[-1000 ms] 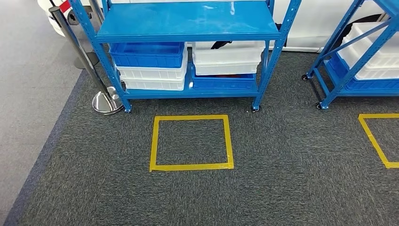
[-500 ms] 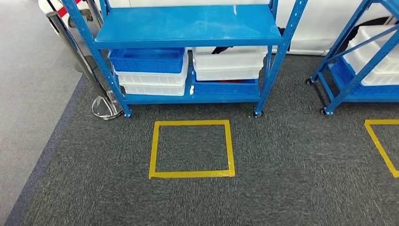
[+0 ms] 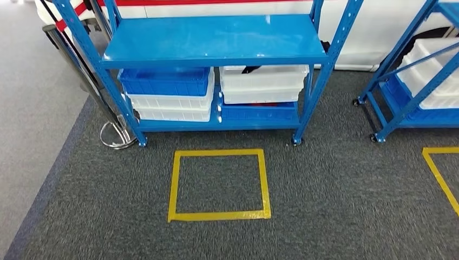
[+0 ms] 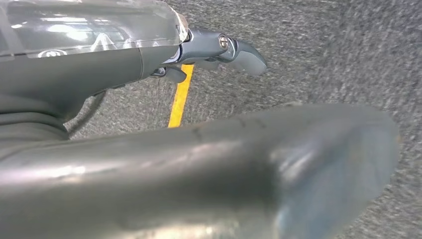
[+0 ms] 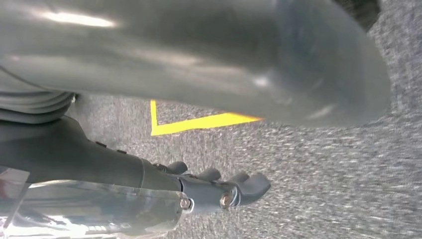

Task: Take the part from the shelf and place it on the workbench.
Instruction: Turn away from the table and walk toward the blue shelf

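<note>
**Foreground.** The left hand [image 4: 164, 55] is being held low above the grey carpet [image 3: 335, 206]. Its fingers [image 4: 244, 52] are being kept loosely extended and apart from the thumb, and nothing is being gripped. The right hand [image 5: 164, 186] is being held likewise over the carpet, with its fingers [image 5: 246, 185] spread apart from the thumb and nothing being carried.

**Middle ground.** A yellow tape square [image 3: 218, 215] is being shown on the carpet just in front of the shelf [image 3: 216, 38]. Part of a second tape outline [image 3: 439, 176] is being cut off at the right edge.

**Background.** The blue shelf is being shown on small casters. On its lower level, a blue bin [image 3: 165, 81] is being carried on stacked white bins [image 3: 170, 107] at the left. At the right, a white bin [image 3: 262, 84] is being carried on another blue bin [image 3: 260, 112]. The part [image 3: 250, 69] is being shown as a dark shape lying in that white bin, largely hidden by the shelf board above. A chrome stanchion [image 3: 116, 135] is being shown beside the shelf's left leg. A second shelf [image 3: 403, 92], holding white bins, is being shown at the right. A white panel with a red stripe [image 3: 373, 32] is being shown behind both.
</note>
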`<state>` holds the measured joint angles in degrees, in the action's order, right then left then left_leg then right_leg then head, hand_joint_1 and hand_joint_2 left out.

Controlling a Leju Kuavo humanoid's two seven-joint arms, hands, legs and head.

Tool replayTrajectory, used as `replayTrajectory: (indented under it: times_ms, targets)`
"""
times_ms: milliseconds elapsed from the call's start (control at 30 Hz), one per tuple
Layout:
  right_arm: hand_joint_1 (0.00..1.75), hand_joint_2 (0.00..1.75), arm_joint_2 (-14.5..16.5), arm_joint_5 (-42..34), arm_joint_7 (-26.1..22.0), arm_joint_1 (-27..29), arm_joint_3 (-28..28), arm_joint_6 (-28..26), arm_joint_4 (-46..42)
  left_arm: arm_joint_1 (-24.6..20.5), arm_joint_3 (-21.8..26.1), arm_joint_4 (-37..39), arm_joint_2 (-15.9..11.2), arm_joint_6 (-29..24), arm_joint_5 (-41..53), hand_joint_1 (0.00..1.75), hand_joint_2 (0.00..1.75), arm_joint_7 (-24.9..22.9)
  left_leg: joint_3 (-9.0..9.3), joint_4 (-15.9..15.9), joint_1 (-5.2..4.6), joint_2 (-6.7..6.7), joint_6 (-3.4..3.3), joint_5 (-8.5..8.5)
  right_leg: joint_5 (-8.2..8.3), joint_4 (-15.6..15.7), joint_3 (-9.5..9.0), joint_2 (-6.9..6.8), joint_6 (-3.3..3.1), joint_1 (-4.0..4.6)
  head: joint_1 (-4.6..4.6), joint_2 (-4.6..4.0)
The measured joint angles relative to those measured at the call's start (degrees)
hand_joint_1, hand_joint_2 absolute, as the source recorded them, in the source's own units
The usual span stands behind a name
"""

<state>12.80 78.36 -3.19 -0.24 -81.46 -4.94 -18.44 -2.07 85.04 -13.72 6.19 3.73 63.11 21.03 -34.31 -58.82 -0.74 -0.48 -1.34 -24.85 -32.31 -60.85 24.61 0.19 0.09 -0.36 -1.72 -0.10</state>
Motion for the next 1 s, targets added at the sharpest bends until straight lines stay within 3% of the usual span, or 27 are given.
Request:
replayTrajectory:
  times_ms: [67,100,167,233,267,300,333,400,433,467,533,567,600,633,700,733,767,800,867,900,933,1000]
  targets:
    - [0.0,0.0,-0.01,0.09,0.0,-0.17,-0.03,0.01,-0.05,-0.15,-0.01,-0.02,0.12,0.05,0.06,0.0,0.0,0.01,2.11,1.26,0.24,-0.09,-0.56,-0.46,0.75,-5.33,2.99,-0.03,0.71,-0.12,0.1,-0.01]
    - [0.0,0.0,-0.02,0.13,0.0,-0.21,-0.04,0.04,-0.08,-0.2,-0.01,-0.03,0.17,0.07,0.11,0.0,0.0,0.01,2.95,1.68,0.3,-0.05,-0.79,-0.89,-0.03,-8.63,5.45,-0.03,0.9,-0.24,0.15,-0.01]
    - [0.0,0.0,-0.04,0.18,0.04,-0.18,-0.07,0.09,-0.11,-0.25,-0.01,-0.05,0.21,0.07,0.21,0.0,0.0,0.01,4.39,1.92,0.36,-0.15,-0.98,-2.09,-3.94,-13.16,10.32,-0.05,1.36,-0.43,0.17,-0.01]
    - [0.0,0.0,-0.13,0.21,0.1,0.03,-0.15,0.13,-0.15,-0.08,0.0,-0.05,0.31,0.07,0.33,0.0,0.0,0.0,6.21,1.94,0.5,-0.43,-0.77,-3.67,-6.98,-13.03,13.23,-0.07,1.77,-0.59,0.2,-0.01]
    - [0.0,0.0,-0.19,0.21,0.1,0.19,-0.21,0.14,-0.18,0.01,0.01,-0.05,0.36,0.07,0.37,0.0,0.0,0.0,7.31,1.94,0.61,-0.56,-0.58,-4.54,-6.5,-11.17,13.83,-0.09,1.92,-0.64,0.2,-0.01]
    - [0.0,0.0,-0.25,0.22,0.1,0.38,-0.28,0.15,-0.2,0.08,0.01,-0.05,0.39,0.07,0.4,0.0,0.0,0.0,8.34,1.94,0.7,-0.64,-0.34,-5.48,-3.88,-8.41,14.08,-0.12,1.97,-0.69,0.23,-0.01]
    - [0.0,0.0,-0.28,0.22,0.09,0.59,-0.36,0.19,-0.22,0.09,0.01,-0.05,0.41,0.07,0.42,0.0,0.0,0.0,9.37,1.75,0.71,-0.66,-0.09,-6.47,0.24,-5.23,14.3,-0.16,1.94,-0.72,0.26,-0.01]
    - [0.0,0.0,-0.3,0.22,0.1,0.73,-0.45,0.29,-0.22,0.01,0.01,-0.05,0.44,0.05,0.44,0.0,0.0,-0.02,10.94,1.75,0.55,-0.71,0.56,-8.46,6.94,-1.5,14.25,-0.35,1.16,-0.57,0.26,0.0]
    - [0.0,0.0,-0.3,0.22,0.12,0.64,-0.46,0.35,-0.23,-0.05,0.01,-0.06,0.46,0.05,0.45,0.0,0.0,-0.02,11.68,1.48,0.43,-0.73,0.94,-8.93,8.08,-0.91,13.97,-0.4,0.59,-0.51,0.27,0.0]
    - [0.0,0.0,-0.3,0.22,0.14,0.5,-0.47,0.39,-0.23,-0.15,0.01,-0.07,0.48,0.04,0.46,0.0,0.0,-0.02,11.85,0.82,0.38,-0.75,1.3,-8.78,7.78,-0.98,13.26,-0.38,-0.03,-0.48,0.24,0.0]
    - [0.0,0.0,-0.31,0.23,0.15,0.29,-0.46,0.45,-0.26,-0.5,0.01,-0.09,0.47,0.01,0.49,0.0,0.0,0.0,10.21,-3.85,0.46,-0.58,1.9,-6.82,6.93,-0.36,11.65,-0.3,-0.91,-0.69,0.17,-0.01]
    - [0.0,0.0,-0.32,0.22,0.15,0.24,-0.47,0.47,-0.28,-0.68,0.01,-0.1,0.46,0.0,0.51,0.0,0.0,0.0,8.09,-7.35,0.56,-0.45,2.21,-6.06,6.44,-0.02,10.78,-0.31,-1.22,-0.77,0.1,-0.01]
    - [0.0,0.0,-0.33,0.23,0.14,0.2,-0.46,0.49,-0.31,-0.79,0.01,-0.1,0.45,-0.01,0.52,0.0,0.0,-0.01,5.6,-10.96,0.69,-0.29,2.53,-6.36,5.84,0.33,9.86,-0.34,-1.41,-0.83,0.04,-0.01]
    - [0.0,0.0,-0.34,0.24,0.13,0.2,-0.47,0.49,-0.33,-0.79,0.01,-0.1,0.46,0.0,0.53,0.0,0.0,-0.01,3.05,-13.89,0.79,-0.17,2.8,-7.89,5.13,0.63,8.86,-0.32,-1.54,-0.86,-0.01,-0.01]
    - [0.0,0.0,-0.34,0.27,0.11,0.26,-0.48,0.55,-0.37,-0.55,0.01,-0.1,0.5,0.01,0.52,0.0,0.0,-0.02,-1.04,-16.33,0.96,0.0,3.03,-13.1,3.56,1.08,6.62,-0.18,-1.58,-0.9,-0.02,-0.01]
    - [0.0,0.0,-0.34,0.28,0.11,0.3,-0.48,0.59,-0.37,-0.41,0.01,-0.1,0.52,0.01,0.52,0.0,0.0,-0.02,-2.31,-15.71,0.98,0.05,2.96,-14.96,2.72,1.22,5.44,-0.07,-1.53,-0.92,-0.02,-0.01]
    - [0.0,0.0,-0.34,0.28,0.11,0.33,-0.48,0.63,-0.38,-0.28,0.01,-0.1,0.54,0.0,0.54,0.0,0.0,-0.02,-3.1,-13.97,0.98,0.07,2.79,-15.24,1.83,1.31,4.23,0.02,-1.45,-0.93,-0.03,-0.01]
    - [0.0,0.0,-0.34,0.28,0.11,0.34,-0.48,0.65,-0.38,-0.14,0.01,-0.1,0.54,-0.01,0.55,0.0,0.0,-0.02,-3.53,-11.32,0.93,0.12,2.49,-13.27,0.9,1.38,3.04,0.07,-1.35,-0.92,-0.02,-0.01]
    - [0.0,0.0,-0.3,0.29,0.09,0.43,-0.49,0.71,-0.37,0.23,0.01,-0.11,0.49,-0.02,0.55,0.0,0.0,-0.04,-4.24,-5.36,0.59,0.35,1.59,-4.37,-0.94,1.44,1.13,0.22,-0.95,-0.84,0.01,0.0]
    - [0.0,0.0,-0.28,0.32,0.08,0.39,-0.49,0.75,-0.37,0.36,0.01,-0.11,0.45,-0.02,0.52,0.0,0.0,-0.07,-4.27,-3.46,0.36,0.43,1.25,-0.7,-1.73,1.65,0.43,0.32,-0.6,-0.8,0.03,0.0]
    - [0.0,0.0,-0.27,0.35,0.07,0.34,-0.5,0.79,-0.38,0.43,0.01,-0.12,0.43,-0.02,0.51,0.0,0.0,-0.1,-4.14,-2.34,0.18,0.44,0.92,1.36,-2.17,1.74,-0.23,0.4,-0.2,-0.75,0.01,0.01]
    - [0.0,0.0,-0.28,0.41,0.07,0.09,-0.5,0.83,-0.4,0.31,0.02,-0.12,0.46,-0.02,0.52,0.0,0.0,-0.15,-2.64,-1.42,0.19,0.2,0.31,0.92,-1.33,0.62,-0.6,0.43,0.7,-0.7,0.04,0.01]
